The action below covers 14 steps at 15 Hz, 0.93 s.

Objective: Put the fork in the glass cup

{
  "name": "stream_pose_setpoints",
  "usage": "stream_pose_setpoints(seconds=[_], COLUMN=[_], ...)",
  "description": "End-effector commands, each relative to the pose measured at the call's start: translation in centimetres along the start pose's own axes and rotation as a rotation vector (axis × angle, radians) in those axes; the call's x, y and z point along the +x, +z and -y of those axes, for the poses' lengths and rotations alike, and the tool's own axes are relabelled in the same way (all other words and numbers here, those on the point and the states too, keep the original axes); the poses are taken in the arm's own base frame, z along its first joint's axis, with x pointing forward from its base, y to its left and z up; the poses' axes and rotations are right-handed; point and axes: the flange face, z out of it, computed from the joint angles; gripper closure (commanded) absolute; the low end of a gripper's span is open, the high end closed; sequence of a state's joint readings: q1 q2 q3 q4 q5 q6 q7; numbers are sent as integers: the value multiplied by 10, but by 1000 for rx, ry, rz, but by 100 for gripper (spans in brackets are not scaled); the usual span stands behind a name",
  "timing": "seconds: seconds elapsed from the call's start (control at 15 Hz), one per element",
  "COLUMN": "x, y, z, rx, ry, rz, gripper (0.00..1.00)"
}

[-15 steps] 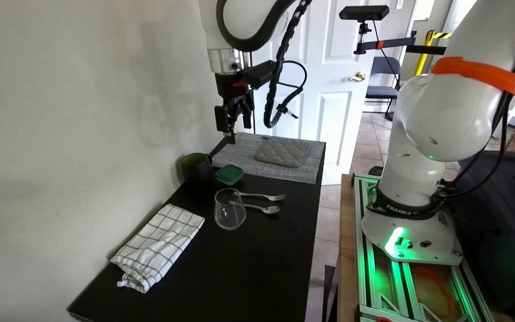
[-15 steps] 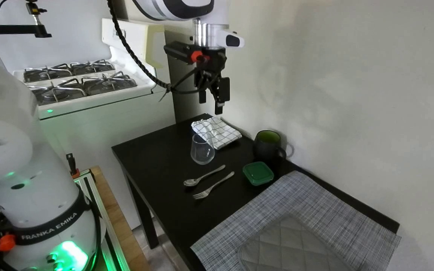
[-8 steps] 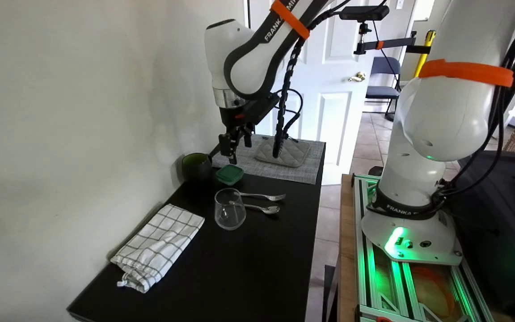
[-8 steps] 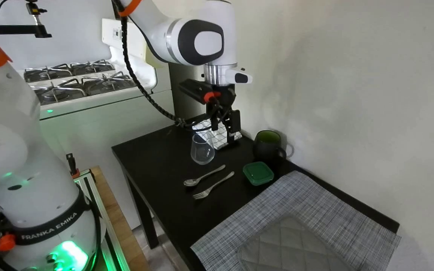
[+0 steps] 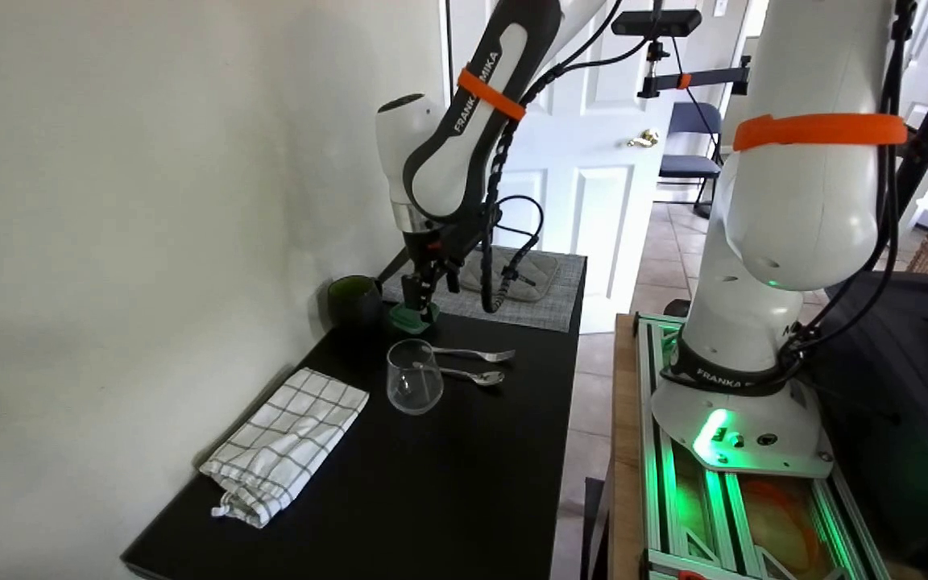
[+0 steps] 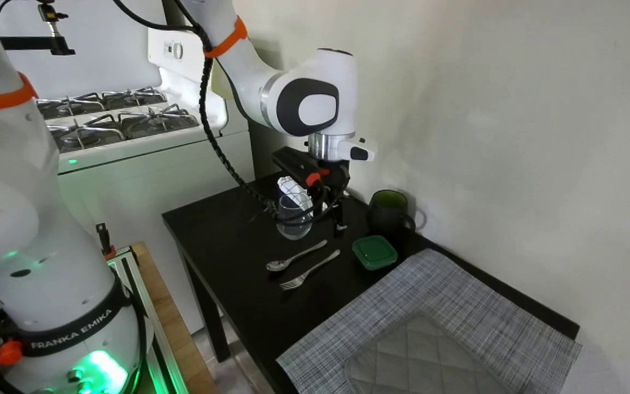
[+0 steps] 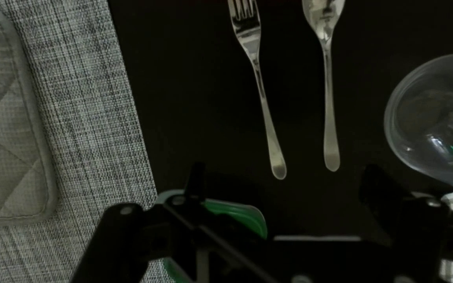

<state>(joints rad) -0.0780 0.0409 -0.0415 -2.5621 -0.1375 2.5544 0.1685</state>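
The clear glass cup (image 5: 414, 379) stands upright near the centre of an exterior view, the handle end of a spoon (image 5: 486, 378) showing through its wall. The silver fork (image 7: 264, 94) lies outside it, flat on the dark table (image 7: 195, 98), running from the top edge of the wrist view to the middle; the spoon lies just beside it, towards the cup. Low in the wrist view the gripper (image 7: 285, 180) has its fingers wide apart, with dark table between them. The finger at lower left hides part of a green-lidded container (image 7: 240, 216); what that holds cannot be made out. A dark mug (image 6: 386, 216), green inside, stands near the container, right of centre in an exterior view. There the arm (image 6: 342, 98) and a looping cable (image 6: 219, 150) pass in front of the cup and the checked cloth (image 6: 291, 188). A grey placemat (image 6: 435, 290) spreads across the lower right, with a quilted pad (image 6: 419, 355) on it.
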Motion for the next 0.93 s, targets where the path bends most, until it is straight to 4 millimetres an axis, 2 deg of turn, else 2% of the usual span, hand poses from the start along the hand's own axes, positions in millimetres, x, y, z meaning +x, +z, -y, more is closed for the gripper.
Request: stream_pose_setpoints(seconds=[0.0, 0.4, 0.87], x=[10, 13, 12], y=[29, 60, 81], z=[-1, 2, 11], rx=[6, 12, 8], ry=[16, -24, -39], rz=[7, -36, -1], gripper=[0, 0, 0])
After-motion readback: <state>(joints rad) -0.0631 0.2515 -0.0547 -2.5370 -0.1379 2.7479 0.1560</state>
